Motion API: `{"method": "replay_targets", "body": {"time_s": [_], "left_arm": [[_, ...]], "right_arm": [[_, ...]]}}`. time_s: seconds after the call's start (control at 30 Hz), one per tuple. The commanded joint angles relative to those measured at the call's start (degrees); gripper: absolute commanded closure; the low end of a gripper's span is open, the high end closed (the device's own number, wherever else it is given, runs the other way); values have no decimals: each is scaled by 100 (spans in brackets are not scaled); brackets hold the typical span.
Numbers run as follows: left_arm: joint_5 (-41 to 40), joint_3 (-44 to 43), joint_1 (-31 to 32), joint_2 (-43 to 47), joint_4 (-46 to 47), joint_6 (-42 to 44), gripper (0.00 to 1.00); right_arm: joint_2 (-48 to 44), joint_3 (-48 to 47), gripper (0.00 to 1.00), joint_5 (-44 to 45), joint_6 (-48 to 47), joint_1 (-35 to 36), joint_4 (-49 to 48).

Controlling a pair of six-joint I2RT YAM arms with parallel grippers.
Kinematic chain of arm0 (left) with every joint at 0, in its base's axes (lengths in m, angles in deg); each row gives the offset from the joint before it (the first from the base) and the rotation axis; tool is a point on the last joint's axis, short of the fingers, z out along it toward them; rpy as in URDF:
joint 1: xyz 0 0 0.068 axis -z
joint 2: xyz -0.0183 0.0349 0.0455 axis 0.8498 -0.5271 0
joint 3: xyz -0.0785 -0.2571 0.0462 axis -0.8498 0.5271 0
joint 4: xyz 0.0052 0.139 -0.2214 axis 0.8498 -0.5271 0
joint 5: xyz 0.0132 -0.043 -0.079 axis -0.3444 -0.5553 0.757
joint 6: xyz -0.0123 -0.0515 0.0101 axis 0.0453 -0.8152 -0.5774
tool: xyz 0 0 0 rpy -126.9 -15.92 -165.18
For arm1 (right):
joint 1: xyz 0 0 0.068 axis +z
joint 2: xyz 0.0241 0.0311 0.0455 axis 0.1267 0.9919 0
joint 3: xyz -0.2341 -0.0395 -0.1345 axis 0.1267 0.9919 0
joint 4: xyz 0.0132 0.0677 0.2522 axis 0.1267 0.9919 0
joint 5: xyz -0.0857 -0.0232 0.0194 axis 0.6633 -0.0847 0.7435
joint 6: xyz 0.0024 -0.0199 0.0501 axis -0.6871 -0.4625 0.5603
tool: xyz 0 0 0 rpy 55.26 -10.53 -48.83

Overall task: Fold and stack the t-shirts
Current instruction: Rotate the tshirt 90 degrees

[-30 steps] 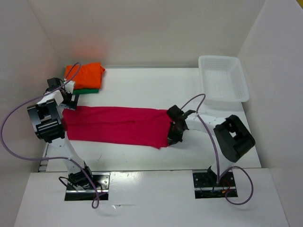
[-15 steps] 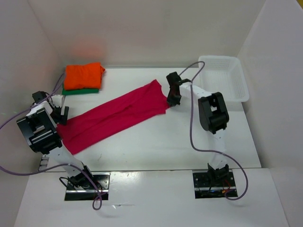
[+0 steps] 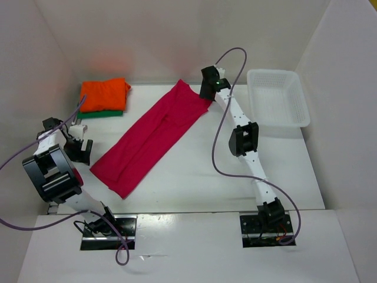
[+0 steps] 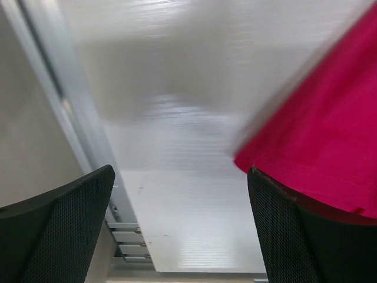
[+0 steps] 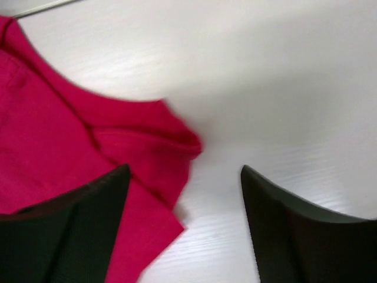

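- Across the middle of the tabletop (image 3: 194,171), the magenta-red t-shirt (image 3: 150,138) lies as a long narrow band. It is already folded lengthwise and slants from the upper centre of the overhead frame down to the lower left.
- At the band's upper end, the right hand (image 3: 206,94) hovers with its fingers parted. Its wrist camera shows the shirt's corner lying flat on the tabletop between them, gripped by neither.
- At the left edge of the frame, the left hand (image 3: 81,150) stands wide open near the band's lower end and holds nothing. Its wrist view shows red cloth close by one finger, though whether they touch cannot be told.
- The step in hand appears to be laying out the lengthwise-folded shirt, ready for the crosswise folds.
- The next move likely calls for pinching all the layers at one end and carrying that end over the other with the edges in line. The finished packet would then go onto the pile.
- In the upper left of the frame, the orange t-shirt (image 3: 105,93) sits folded on top of the green t-shirt (image 3: 106,113). The green one shows only as a strip along the pile's near edge, so two of the three shirts look finished.
- In the upper right, the white mesh basket (image 3: 280,124) stands well apart from the shirts, and nothing can be seen inside it.
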Motion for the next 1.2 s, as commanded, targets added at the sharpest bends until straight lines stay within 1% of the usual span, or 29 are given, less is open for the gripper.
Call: {"method": "replay_targets", "body": {"time_s": [0.0, 0.03, 0.07, 0.1, 0.13, 0.17, 0.2, 0.23, 0.27, 0.3, 0.33, 0.37, 0.4, 0.43, 0.5, 0.53, 0.57, 0.6, 0.63, 0.67, 0.73, 0.77, 0.8, 0.83, 0.87, 0.93, 0.97, 1.07, 1.17], "left_arm": [[322, -155, 272, 103, -405, -199, 0], [322, -155, 351, 103, -406, -286, 0], [322, -207, 422, 103, -406, -287, 0], [470, -208, 553, 103, -406, -374, 0], [533, -208, 606, 103, -406, -436, 0], [585, -260, 668, 155, -406, -437, 0], [586, -261, 799, 155, -406, -437, 0], [656, -313, 852, 155, -406, -506, 0], [656, -313, 853, 225, -345, -507, 0], [656, -313, 922, 226, -344, -568, 0], [708, -313, 923, 287, -275, -568, 0], [709, -235, 923, 348, -213, -568, 0], [709, -234, 923, 349, -213, -621, 0], [779, -165, 923, 418, -125, -621, 0], [841, -59, 818, 498, -28, -832, 0], [928, -59, 705, 550, 42, -893, 0], [929, -6, 651, 551, 103, -1033, 0], [929, -6, 599, 603, 104, -1034, 0], [1016, -6, 546, 604, 104, -1121, 0], [1121, -6, 493, 656, 165, -1192, 0], [1175, -6, 422, 656, 165, -1245, 0], [1253, -6, 422, 656, 165, -1245, 0], [1315, -6, 422, 717, 165, -1297, 0], [1315, -6, 422, 770, 165, -1298, 0], [1315, 55, 422, 771, 165, -1298, 0], [1368, 125, 422, 910, 165, -1298, 0], [1368, 178, 422, 911, 165, -1237, 0], [1368, 179, 370, 964, 165, -1123, 0], [1368, 232, 369, 1017, 165, -1069, 0]], "right_arm": [[-150, -589, 16, 277, -382, -357, 181], [-420, -590, 10, 347, -383, -357, 312], [-623, -520, 0, 504, -435, -357, 383], [-868, -398, 0, 628, -436, -262, 435], [-1132, -31, 0, 786, -618, -148, 506], [-1744, 190, 0, 987, -707, -16, 506], [-2054, 418, 0, 1407, -708, 299, 593], [-2397, 977, 0, 1533, -708, 450, 655], [-3140, 1305, 0, 1534, -647, 582, 725], [-3495, 1639, 0, 1369, -594, 844, 726], [-3821, 2486, 0, 1306, -594, 1012, 674], [-4172, 3026, 0, 1306, -533, 1205, 351], [-4889, 4310, 0, 1575, -532, 1755, 78], [-5210, 4949, 0, 1656, -532, 2065, -220], [-5807, 6205, 0, 1657, -51, 2637, -783], [-5871, 6430, 0, 1135, 195, 3049, -881], [-5872, 6589, 0, 904, 693, 3253, -961], [-5741, 6686, 0, 684, 872, 3455, -1144], [-5592, 6687, 0, 508, 1013, 3918, -1207], [-5391, 6592, 0, 506, 1102, 4158, -1208], [-4531, 5890, 0, 506, 1164, 4719, -1007], [-4188, 5566, 0, 506, 1164, 4853, -814], [-3558, 4875, 0, 567, 1164, 4968, -377], [-3291, 4572, 0, 567, 1103, 5160, -225], [-3070, 4056, 0, 567, 1103, 5232, -93], [-2639, 3744, 5, 489, 1050, 5355, -21], [-2559, 3560, 9, 340, 1050, 5434, -73], [-2287, 3260, 18, 129, 1050, 5487, -12], [-2049, 3049, 22, -283, 1050, 5487, 40]]}}
